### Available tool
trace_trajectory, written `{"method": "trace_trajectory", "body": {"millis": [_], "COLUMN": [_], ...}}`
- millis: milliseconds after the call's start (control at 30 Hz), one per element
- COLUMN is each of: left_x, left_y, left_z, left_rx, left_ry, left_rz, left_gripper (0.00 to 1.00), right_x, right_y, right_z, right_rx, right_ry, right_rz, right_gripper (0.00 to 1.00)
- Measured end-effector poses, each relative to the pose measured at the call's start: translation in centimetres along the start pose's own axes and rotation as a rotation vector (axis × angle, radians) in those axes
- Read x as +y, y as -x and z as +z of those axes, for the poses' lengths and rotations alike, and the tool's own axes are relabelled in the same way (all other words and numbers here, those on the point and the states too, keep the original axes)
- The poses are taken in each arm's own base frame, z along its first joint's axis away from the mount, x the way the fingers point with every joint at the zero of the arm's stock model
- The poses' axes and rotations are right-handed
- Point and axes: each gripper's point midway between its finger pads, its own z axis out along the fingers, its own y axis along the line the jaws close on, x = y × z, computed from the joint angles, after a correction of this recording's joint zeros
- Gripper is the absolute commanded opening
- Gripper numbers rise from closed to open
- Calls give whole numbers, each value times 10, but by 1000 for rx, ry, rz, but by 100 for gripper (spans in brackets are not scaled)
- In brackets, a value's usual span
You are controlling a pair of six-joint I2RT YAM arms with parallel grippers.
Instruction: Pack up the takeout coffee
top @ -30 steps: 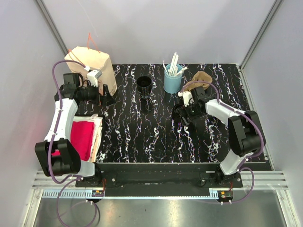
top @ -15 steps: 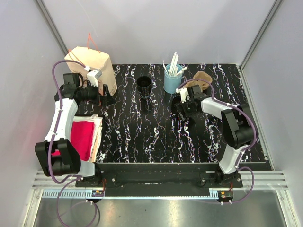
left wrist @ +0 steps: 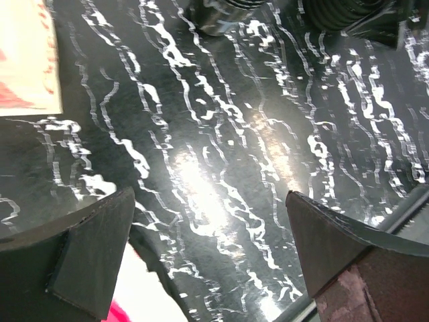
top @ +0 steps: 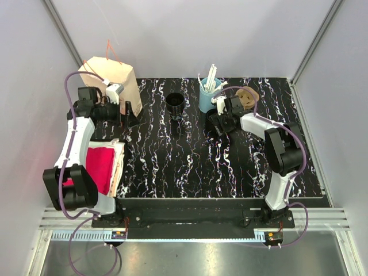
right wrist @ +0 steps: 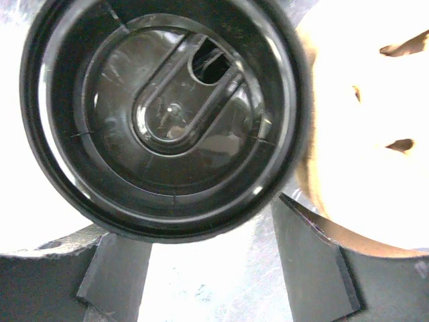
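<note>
Right wrist view, takeout coffee (right wrist: 167, 121) lid-up between right gripper (right wrist: 201, 225) fingers; clamped or loose, cannot tell

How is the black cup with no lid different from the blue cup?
The black cup is dark all over, but the blue cup is light blue. White straws stick up out of the blue cup, while nothing pokes out of the black cup. The blue cup also looks a bit bigger than the black cup. What's the same: both stand upright with no lid, near the back of the table.
</note>
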Motion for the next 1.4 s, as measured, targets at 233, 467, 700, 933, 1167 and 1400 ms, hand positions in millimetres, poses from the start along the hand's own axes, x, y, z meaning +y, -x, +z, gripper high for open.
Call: {"method": "trace_trajectory", "body": {"millis": [233, 467, 700, 933, 1167, 1400], "left_x": [17, 20, 28, 69, 88, 87], "left_y": [48, 151, 220, 191, 165, 156], "left_z": [-13, -57, -64, 2, 32, 40], "left_rx": [-35, -194, -283, -119, -18, 7], "left_ry": [97, 229, 267, 237, 223, 207], "left_rz": [129, 341, 504, 509, 483, 496], "left_gripper": [99, 99, 99, 99, 90, 42], "right_x": [-1, 21, 43, 48, 21, -55], "right_y": [2, -5, 16, 14, 31, 64], "right_z": [-1, -40, -103, -137, -157, -178], "right_rx": [0, 58, 13, 1, -42, -129], "right_ry": [-1, 129, 271, 293, 196, 39], "right_rz": [-18, -60, -144, -186, -185, -78], "right_gripper": [79, 84, 87, 89, 88, 88]}}
